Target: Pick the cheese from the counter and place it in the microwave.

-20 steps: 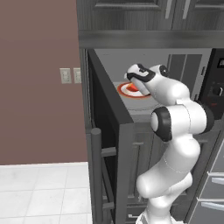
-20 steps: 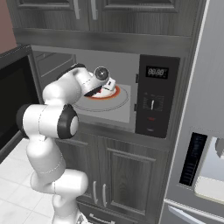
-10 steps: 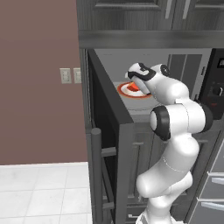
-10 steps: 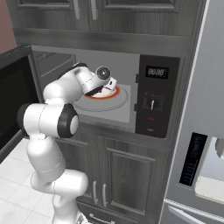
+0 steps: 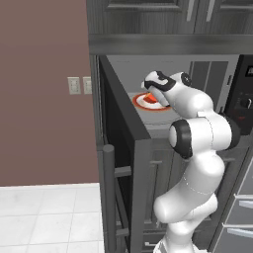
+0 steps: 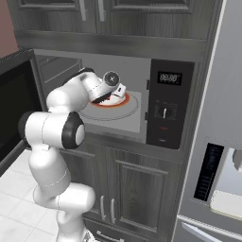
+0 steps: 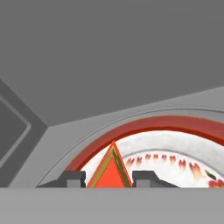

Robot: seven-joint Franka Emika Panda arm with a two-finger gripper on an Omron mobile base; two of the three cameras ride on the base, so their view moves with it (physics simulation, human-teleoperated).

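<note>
The cheese [image 7: 110,171] is a small red-orange wedge held between my two dark fingertips in the hand view. My gripper [image 7: 107,180] is shut on it, just over a red-rimmed white plate [image 7: 175,144] inside the microwave [image 6: 137,71]. In the left base view the hand [image 5: 159,89] reaches into the light grey cavity above the plate [image 5: 141,103]. From the right base view the hand [image 6: 112,90] hides most of the plate [image 6: 124,100]. The counter is out of view.
The microwave door [image 5: 121,148] stands swung open to the left, its grey bar handle [image 5: 109,197] facing the room. A black control panel [image 6: 165,108] sits right of the cavity. Dark cabinets are above and below. A grey fridge [image 6: 222,142] stands at the right.
The hand has pushed slightly deeper into the cavity over the plate, still holding the cheese.
</note>
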